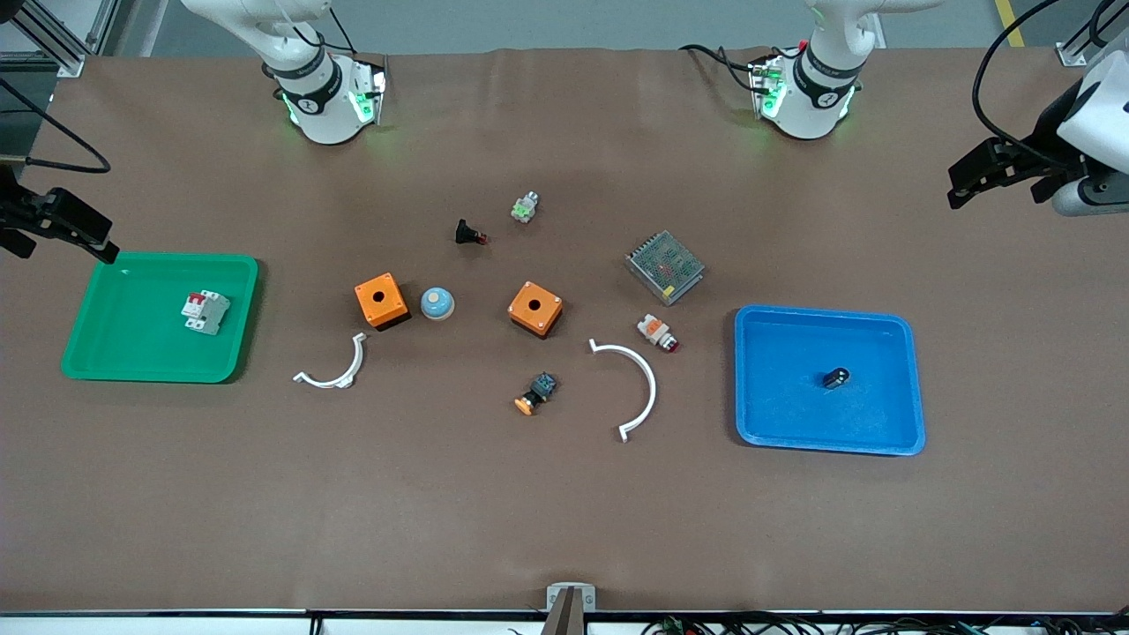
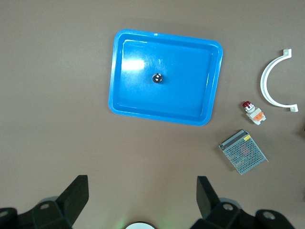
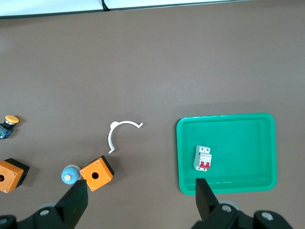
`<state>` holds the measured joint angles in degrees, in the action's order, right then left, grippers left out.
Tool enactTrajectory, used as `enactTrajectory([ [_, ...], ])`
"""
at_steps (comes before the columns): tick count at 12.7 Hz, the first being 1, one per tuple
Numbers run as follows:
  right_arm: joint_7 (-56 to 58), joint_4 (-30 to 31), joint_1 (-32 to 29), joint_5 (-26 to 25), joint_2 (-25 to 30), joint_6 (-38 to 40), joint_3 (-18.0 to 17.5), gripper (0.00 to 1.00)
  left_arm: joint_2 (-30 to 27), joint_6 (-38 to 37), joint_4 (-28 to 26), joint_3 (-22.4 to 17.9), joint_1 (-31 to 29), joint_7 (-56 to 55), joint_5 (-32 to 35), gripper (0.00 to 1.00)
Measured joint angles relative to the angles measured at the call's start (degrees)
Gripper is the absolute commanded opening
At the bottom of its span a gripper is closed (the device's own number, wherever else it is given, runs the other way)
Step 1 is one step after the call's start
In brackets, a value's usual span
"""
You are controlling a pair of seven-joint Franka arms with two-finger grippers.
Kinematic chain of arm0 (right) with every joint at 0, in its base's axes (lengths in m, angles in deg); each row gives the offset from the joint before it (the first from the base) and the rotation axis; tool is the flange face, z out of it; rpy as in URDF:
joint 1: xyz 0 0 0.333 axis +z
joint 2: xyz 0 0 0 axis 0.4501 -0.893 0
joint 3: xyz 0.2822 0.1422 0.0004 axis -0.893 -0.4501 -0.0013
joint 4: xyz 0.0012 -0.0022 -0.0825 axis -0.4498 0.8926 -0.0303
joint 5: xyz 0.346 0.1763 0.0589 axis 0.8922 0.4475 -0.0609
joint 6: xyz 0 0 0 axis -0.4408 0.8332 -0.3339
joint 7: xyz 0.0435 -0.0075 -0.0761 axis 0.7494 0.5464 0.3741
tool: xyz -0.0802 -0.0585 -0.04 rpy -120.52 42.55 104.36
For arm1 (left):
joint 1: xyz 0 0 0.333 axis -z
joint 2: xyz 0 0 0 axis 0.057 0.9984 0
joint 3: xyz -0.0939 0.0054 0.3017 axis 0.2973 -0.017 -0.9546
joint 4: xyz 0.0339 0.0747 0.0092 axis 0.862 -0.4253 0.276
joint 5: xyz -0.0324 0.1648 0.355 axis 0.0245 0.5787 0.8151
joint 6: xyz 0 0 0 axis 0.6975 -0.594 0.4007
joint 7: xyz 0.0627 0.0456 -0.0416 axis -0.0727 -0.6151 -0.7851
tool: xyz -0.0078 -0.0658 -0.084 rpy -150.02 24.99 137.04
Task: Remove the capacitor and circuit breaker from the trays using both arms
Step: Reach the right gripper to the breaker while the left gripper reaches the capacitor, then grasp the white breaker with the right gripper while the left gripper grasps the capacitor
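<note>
Both end effectors released and raised at the counter's ends, parts lying in their trays.

The left end effector (image 2: pixel 143 202) hangs with fingers spread, holding nothing, beside the blue tray (image 1: pixel 891 339), where the capacitor (image 1: pixel 836 378) lies mid-floor. The right end effector (image 3: pixel 141 205), likewise spread and bare, hangs beside the green tray (image 1: pixel 132 353), which holds the breaker (image 1: pixel 205 312), red face up.

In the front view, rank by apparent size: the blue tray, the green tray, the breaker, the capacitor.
1-2. Blue tray and green tray: they look about alike, so no ranking between them.
3. Breaker, in the green tray.
4. Capacitor, in the blue tray.
</note>
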<state>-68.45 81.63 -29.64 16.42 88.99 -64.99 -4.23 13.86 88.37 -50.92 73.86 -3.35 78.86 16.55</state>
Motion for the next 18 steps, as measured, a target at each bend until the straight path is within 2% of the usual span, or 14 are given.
enactTrajectory([
  [5,0.11,0.0,-0.06,-0.18,-0.04,-0.01,0.1,1.0,1.32,0.12,0.09,-0.11,-0.19,0.0,0.0,1.0],
  [8,0.62,1.33,-1.47,-0.31,-3.55,0.5,0.3,1.0,7.28,3.11,0.52,-0.34,-0.35,0.0,0.01,1.0],
  [10,4.39,2.8,-4.5,-0.46,-10.26,-1.41,0.46,1.0,12.32,12.58,-2.48,-0.43,-0.39,0.0,0.36,1.0],
  [12,7.66,5.88,-8.43,-0.49,-16.03,-7.33,0.81,1.0,16.37,25.01,-8.83,-0.48,-1.23,0.0,0.87,1.0],
  [14,9.23,12.45,-11.04,-0.54,-17.85,-14.62,1.35,1.0,20.51,34.56,-13.47,-0.5,-2.24,0.0,0.88,0.99],
  [16,11.68,19.36,-13.34,-0.6,-17.89,-21.62,1.62,1.0,25.19,42.51,-16.15,-0.46,-2.37,-0.01,0.88,0.93],
  [18,14.2,25.11,-15.89,-0.61,-18.22,-27.91,1.67,1.0,29.56,47.54,-17.09,-0.27,-2.31,-0.15,0.88,0.81],
])
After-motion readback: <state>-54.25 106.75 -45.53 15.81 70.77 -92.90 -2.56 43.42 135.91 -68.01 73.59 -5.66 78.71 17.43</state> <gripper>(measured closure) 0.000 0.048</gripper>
